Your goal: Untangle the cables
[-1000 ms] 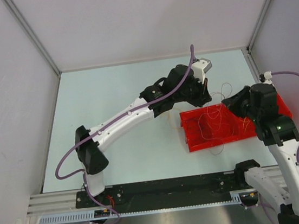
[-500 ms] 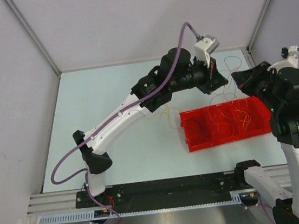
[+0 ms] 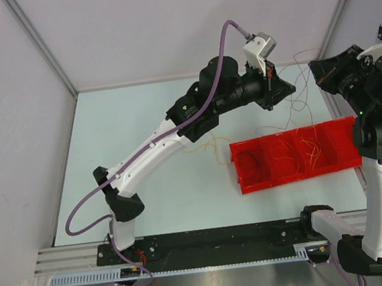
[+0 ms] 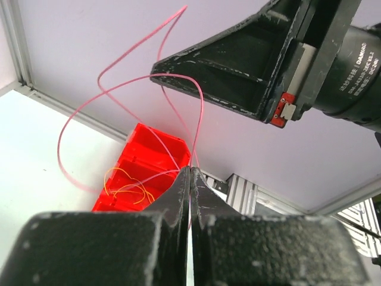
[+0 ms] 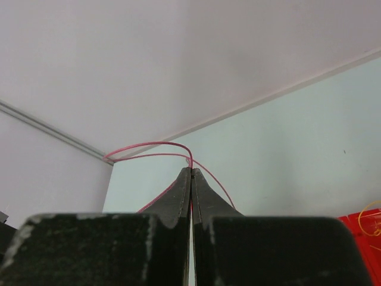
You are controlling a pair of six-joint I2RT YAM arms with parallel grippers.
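Note:
Both grippers are raised above the far right of the table, tips close together and pointing at each other. My left gripper [image 3: 292, 90] [image 4: 190, 171] is shut on a thin red cable [image 4: 203, 113], which curls in wide loops in front of it. My right gripper [image 3: 312, 67] [image 5: 191, 170] is shut on a red cable [image 5: 152, 143] too, looping up and to the left of its tips. Whether it is the same wire I cannot tell. Orange and yellow cables [image 3: 310, 148] [image 4: 127, 185] lie in the red tray [image 3: 251, 181]. A few pale strands [image 3: 205, 145] rest on the table left of the tray.
The red tray [image 4: 152, 140] has several compartments and sits at the right of the table, below both grippers. White enclosure walls stand close behind and to the right. The right gripper's black finger [image 4: 238, 68] fills the upper right of the left wrist view.
Both grippers have risen from the tray and moved toward the back wall. The right arm swung up and right, uncovering the tray. Red wire now hangs between the tips.

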